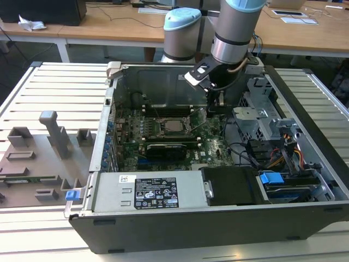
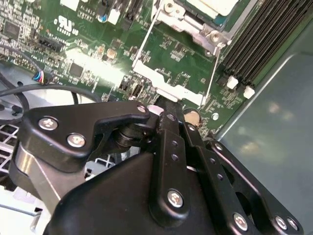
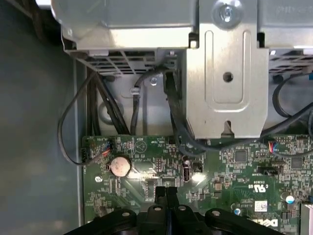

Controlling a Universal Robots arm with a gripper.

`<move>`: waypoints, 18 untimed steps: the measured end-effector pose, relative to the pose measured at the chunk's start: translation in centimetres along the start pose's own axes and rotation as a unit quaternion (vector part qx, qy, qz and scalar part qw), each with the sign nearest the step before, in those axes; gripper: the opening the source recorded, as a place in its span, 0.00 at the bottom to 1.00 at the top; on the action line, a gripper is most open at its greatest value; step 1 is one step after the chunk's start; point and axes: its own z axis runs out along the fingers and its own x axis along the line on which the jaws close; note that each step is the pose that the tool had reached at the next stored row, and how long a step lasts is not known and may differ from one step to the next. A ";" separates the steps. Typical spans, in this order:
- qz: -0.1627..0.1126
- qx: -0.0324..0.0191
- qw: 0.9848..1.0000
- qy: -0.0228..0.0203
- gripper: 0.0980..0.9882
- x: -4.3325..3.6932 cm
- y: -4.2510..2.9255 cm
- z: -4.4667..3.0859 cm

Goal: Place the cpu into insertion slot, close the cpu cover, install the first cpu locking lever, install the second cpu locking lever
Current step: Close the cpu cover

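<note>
Exterior view: cpu (image 1: 173, 126) near end effector (image 1: 217, 106); clear gap between.

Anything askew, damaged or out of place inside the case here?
Nothing looks damaged or spilled. The cpu cover is flipped open, leaving the cpu exposed; the shut gripper is right at the cover's edge.

Glossy black tool (image 3: 166, 192), shiny metal cpu cover (image 2: 164, 81)

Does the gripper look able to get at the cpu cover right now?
Probably yes: the gripper hangs low over the motherboard, close beside the cpu cover, with the computer case open above and no cable or bracket between them.
</note>
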 end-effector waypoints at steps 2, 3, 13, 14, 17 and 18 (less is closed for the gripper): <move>0.000 0.000 1.000 0.000 0.01 -0.01 -0.67 0.02; 0.000 0.000 1.000 0.000 0.01 -0.01 -1.04 0.04; 0.000 0.000 1.000 0.000 0.01 -0.04 -3.29 0.15; 0.000 0.000 1.000 0.000 0.01 -0.04 -3.42 0.16; 0.000 0.000 1.000 0.000 0.01 -0.05 -3.98 0.19; 0.000 0.000 1.000 0.000 0.01 -0.05 -4.09 0.19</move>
